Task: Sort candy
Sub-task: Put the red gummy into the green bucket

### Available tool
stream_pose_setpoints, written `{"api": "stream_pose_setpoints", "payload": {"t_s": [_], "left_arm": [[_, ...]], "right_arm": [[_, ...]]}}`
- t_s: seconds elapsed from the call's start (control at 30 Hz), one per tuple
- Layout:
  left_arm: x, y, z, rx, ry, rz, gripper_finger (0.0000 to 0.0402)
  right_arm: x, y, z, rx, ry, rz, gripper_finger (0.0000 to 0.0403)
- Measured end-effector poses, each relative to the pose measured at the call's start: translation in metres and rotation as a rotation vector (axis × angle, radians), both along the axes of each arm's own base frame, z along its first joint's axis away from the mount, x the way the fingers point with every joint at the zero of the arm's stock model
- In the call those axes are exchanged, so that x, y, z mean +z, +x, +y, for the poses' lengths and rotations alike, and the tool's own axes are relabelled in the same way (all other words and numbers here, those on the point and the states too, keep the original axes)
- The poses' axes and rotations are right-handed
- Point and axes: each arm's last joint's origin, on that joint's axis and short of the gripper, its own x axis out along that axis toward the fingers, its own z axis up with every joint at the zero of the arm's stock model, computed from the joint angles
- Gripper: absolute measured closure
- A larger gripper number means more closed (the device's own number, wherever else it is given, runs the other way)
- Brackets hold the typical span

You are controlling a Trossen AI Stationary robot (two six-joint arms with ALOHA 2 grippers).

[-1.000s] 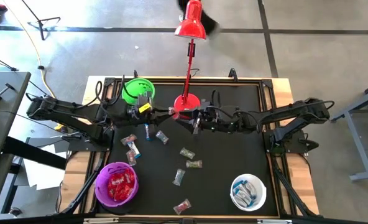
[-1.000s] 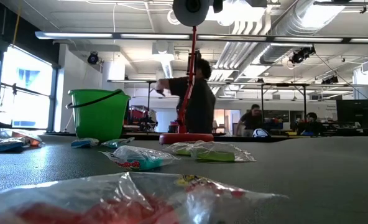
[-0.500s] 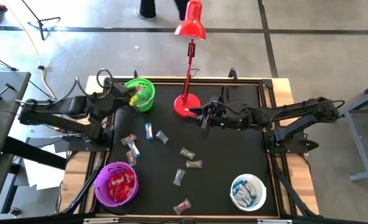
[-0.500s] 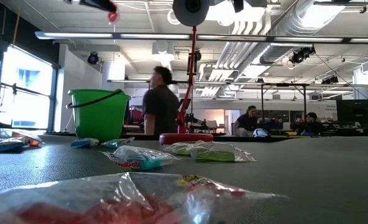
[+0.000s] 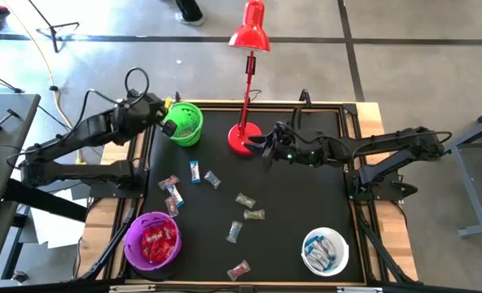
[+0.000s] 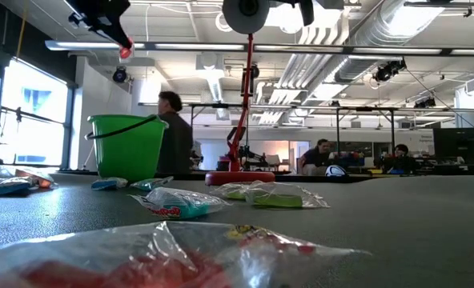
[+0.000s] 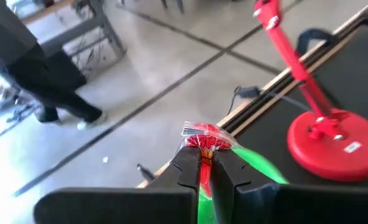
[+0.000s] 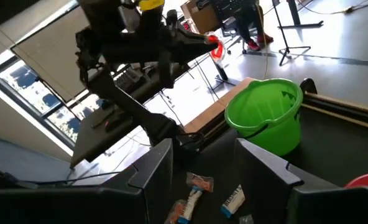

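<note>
Left claw [image 7: 202, 163]: pinched shut on a red candy [image 7: 206, 140] — raised just beside the green bucket [image 5: 184, 124].
Right claw [image 8: 199, 163]: fingers spread wide, empty, near the red lamp [image 5: 246, 134].
Loose candy [image 5: 243, 199]: scattered mid-counter [image 5: 306, 195].
Sorted candy: purple bowl [image 5: 151, 241] — red; white bowl [image 5: 325, 251] — blue-and-white.

Red candy [image 7: 204, 140]: most of it is hidden between my left fingers [image 7: 189, 163]; only its wrapper end shows.
Green bowl [image 7: 253, 165]: my left gripper [image 7: 204, 169] covers part of its rim.
Foreground candy [image 6: 173, 258]: blurred, cut off by the picture's bottom edge.
Lamp [image 6: 246, 16]: its shade is cut by the top edge.
Purple bowl [image 5: 132, 234]: single sweets too small to tell.
</note>
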Motion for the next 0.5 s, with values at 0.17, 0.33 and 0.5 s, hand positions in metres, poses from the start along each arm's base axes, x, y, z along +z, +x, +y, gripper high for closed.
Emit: {"api": "stream_pose_setpoints", "payload": {"t_s": [0.17, 0.33, 0.5], "left_arm": [[-0.007, 0.002, 0.022, 0.039, -0.065, 0.034, 0.0397], [-0.018, 0.01, 0.039, -0.074, -0.213, 0.024, 0.0397], [-0.029, 0.016, 0.054, -0.06, -0.268, 0.066, 0.0392]], "right_arm": [[0.0, 0.0, 0.0, -0.003, 0.024, -0.006, 0.0236], [-0.004, -0.001, 0.001, -0.004, 0.039, 0.024, 0.0236], [-0.01, -0.002, 0.001, -0.009, 0.06, 0.084, 0.0236]]}}
